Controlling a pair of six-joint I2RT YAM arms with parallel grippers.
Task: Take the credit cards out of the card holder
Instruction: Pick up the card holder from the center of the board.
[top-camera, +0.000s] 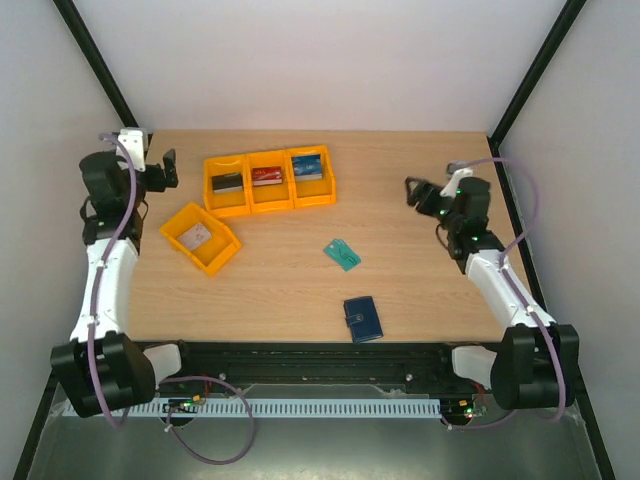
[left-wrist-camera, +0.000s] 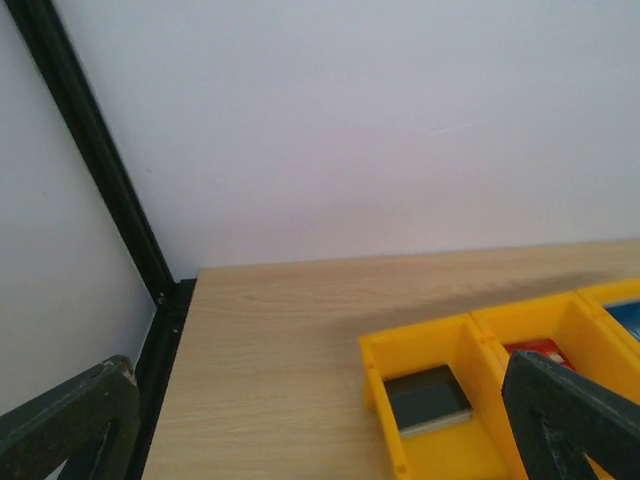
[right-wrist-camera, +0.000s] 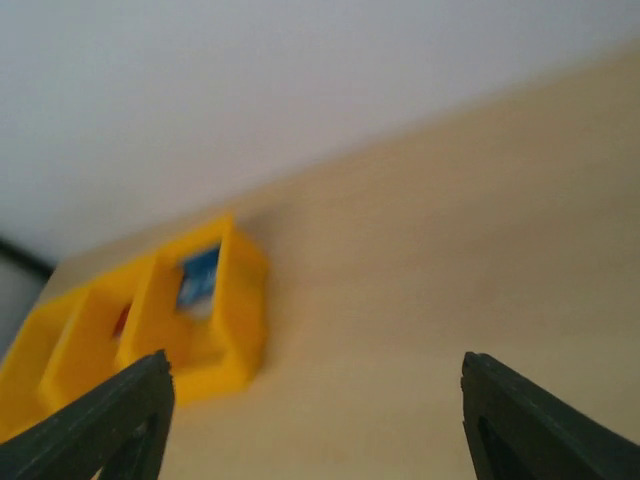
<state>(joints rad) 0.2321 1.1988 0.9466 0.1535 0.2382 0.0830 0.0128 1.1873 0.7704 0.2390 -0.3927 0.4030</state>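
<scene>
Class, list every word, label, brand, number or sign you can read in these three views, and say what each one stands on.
No text is readable in any view.
Teal-green flat card on the wooden table: pale marks, too small to read.
Dark card, red card, blue card in the orange plastic bins: markings too small or blurred.
Small navy card holder: no lettering visible.

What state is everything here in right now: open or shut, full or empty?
card holder: shut, lying flat.
teal card: loose, outside any bin.
row of three bins: a credit card in each.
separate bin: holds a pale card.
left gripper: open, empty.
right gripper: open, empty.
</scene>
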